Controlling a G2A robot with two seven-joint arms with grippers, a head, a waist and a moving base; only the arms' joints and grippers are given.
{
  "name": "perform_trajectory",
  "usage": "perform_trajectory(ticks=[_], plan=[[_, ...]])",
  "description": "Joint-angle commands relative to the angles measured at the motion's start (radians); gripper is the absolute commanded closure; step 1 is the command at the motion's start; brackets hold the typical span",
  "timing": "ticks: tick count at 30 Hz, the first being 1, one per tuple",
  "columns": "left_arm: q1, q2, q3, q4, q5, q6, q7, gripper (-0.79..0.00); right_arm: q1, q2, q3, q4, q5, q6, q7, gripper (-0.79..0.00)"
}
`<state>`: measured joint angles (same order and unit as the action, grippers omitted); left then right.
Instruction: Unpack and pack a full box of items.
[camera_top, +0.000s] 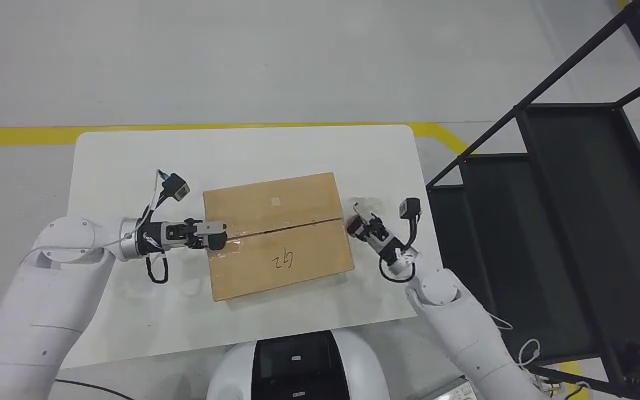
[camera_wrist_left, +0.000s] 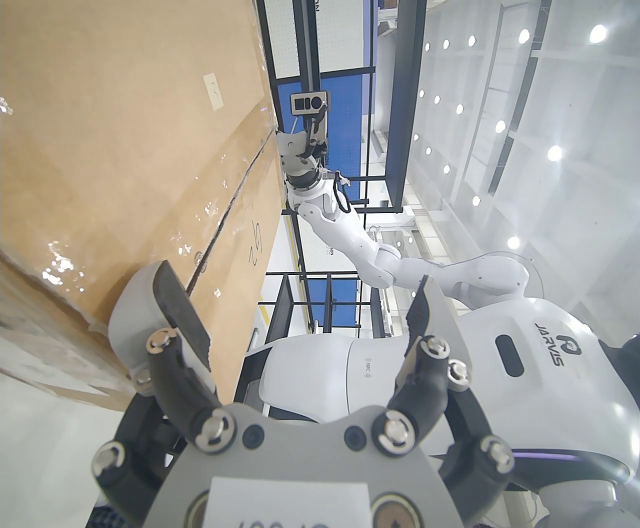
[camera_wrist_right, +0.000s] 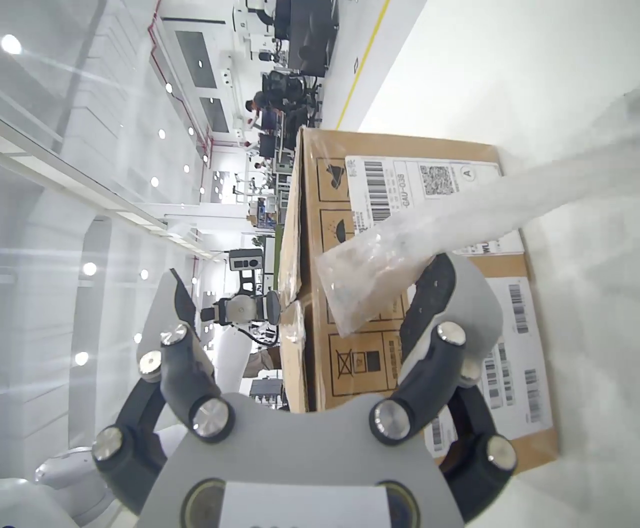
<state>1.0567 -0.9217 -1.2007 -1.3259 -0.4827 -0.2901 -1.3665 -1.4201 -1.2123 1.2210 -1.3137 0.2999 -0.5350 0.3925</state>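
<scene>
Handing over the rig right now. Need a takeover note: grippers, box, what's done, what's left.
Left gripper: open, at one end of the box, one finger against the top by the seam.
Right gripper: open, at the opposite end. A clear strip, likely tape, lies against one finger, not clamped.
Box: on the table, flaps shut, glossy tape along the seam.
Done: no items out yet.
Left: open flaps, unpack, repack.

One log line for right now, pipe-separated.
cardboard box closed at centre seam | left gripper open at one seam end | right gripper open at opposite end, clear tape strip against one finger
</scene>
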Motion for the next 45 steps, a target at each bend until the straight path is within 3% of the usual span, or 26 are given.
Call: perform_trajectory(ticks=[1, 15, 24, 29, 45], plan=[[0.001, 0.0, 0.0, -0.002, 0.002, 0.003, 0.001, -0.785, 0.013, -0.005, -0.005, 0.023, 0.047, -0.01, 0.008, -0.785], [0.007, 0.001, 0.001, -0.015, 0.012, 0.013, 0.013, -0.785, -0.019, -0.006, 0.068, 0.005, 0.075, -0.15, -0.05, -0.785], [0.004, 0.001, 0.005, -0.014, 0.018, 0.016, 0.016, -0.785, -0.086, 0.008, 0.143, -0.086, -0.03, -0.139, -0.074, -0.785], [0.003, 0.0, 0.008, -0.011, 0.015, 0.016, 0.014, -0.785, -0.098, 0.005, 0.123, -0.091, -0.02, -0.101, -0.059, -0.785], [0.009, 0.004, -0.006, -0.013, 0.02, 0.009, 0.013, -0.785, -0.008, -0.023, 0.051, -0.034, 0.037, -0.174, -0.072, -0.785]])
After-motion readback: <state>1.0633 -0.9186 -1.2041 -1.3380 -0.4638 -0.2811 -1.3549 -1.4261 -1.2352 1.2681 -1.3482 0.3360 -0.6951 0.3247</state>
